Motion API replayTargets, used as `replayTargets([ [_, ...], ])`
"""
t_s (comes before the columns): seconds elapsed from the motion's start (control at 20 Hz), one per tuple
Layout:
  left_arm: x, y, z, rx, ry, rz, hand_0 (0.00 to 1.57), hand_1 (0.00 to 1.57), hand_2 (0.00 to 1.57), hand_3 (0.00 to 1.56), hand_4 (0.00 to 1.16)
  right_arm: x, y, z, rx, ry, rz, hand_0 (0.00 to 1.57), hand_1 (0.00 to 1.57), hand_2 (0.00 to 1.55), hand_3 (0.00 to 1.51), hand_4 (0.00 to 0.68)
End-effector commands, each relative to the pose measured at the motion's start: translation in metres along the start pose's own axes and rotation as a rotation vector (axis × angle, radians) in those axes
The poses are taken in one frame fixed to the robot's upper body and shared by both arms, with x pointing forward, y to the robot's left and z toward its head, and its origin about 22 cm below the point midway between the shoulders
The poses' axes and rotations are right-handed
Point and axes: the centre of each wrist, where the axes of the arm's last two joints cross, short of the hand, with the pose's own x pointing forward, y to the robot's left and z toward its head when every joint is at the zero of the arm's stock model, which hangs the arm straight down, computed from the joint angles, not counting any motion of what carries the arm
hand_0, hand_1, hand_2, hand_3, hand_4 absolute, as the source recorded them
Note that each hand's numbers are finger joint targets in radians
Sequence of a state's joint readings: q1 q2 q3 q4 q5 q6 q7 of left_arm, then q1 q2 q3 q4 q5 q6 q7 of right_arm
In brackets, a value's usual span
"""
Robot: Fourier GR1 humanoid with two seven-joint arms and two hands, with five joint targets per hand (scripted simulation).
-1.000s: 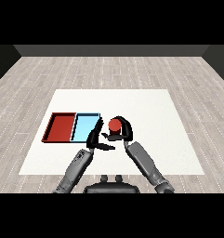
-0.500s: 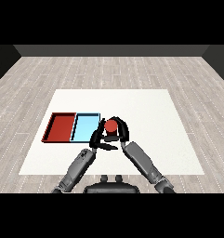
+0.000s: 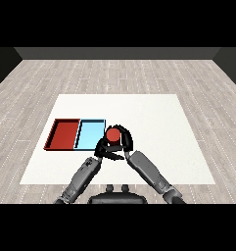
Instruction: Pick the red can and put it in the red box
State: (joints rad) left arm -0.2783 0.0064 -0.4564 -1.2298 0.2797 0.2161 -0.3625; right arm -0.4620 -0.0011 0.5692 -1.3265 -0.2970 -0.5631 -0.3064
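Head view: right robot hand (image 3: 123, 142) is curled round the red can (image 3: 113, 135), holding it upright just beside the blue tray's (image 3: 88, 135) near right corner, above the white counter (image 3: 153, 117). Left robot hand (image 3: 103, 150) sits close against the can's left side, its fingers too hidden to read, and the red tray (image 3: 63, 134) lies left of the blue one, touching it.

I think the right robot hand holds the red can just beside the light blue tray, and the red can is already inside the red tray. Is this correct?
Not quite. The head view shows the right robot hand curled round the red can just beside the light blue tray, but the can is not inside the red tray, which lies further left.
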Motion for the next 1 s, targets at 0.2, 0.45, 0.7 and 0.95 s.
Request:
replayTargets([
  [0.2, 0.010, 0.006, -0.034, -0.010, -0.020, -0.013, 0.00, 0.00, 0.00, 0.00, 0.06, 0.001, 0.019, -0.001, 0.029, 0.018, 0.012, 1.48, 1.48, 1.46, 1.37, 0.636],
  [0.45, 0.011, 0.009, -0.023, 0.150, 0.014, -0.110, 0.00, 0.00, 0.00, 0.00, 0.60, -0.005, 0.009, -0.003, 0.031, 0.000, 0.014, 1.46, 1.46, 1.45, 1.37, 0.626],
  [0.7, -0.005, -0.005, -0.014, 0.242, 0.079, -0.094, 1.57, 1.57, 1.53, 1.43, 0.92, -0.006, 0.011, 0.003, 0.035, -0.006, -0.004, 1.47, 1.47, 1.45, 1.37, 0.628],
  [0.95, -0.002, -0.022, -0.018, 0.278, 0.063, -0.166, 1.55, 1.55, 1.51, 1.41, 0.91, 0.006, 0.020, -0.003, 0.044, 0.009, -0.013, 1.54, 1.54, 1.46, 1.38, 0.606],
])
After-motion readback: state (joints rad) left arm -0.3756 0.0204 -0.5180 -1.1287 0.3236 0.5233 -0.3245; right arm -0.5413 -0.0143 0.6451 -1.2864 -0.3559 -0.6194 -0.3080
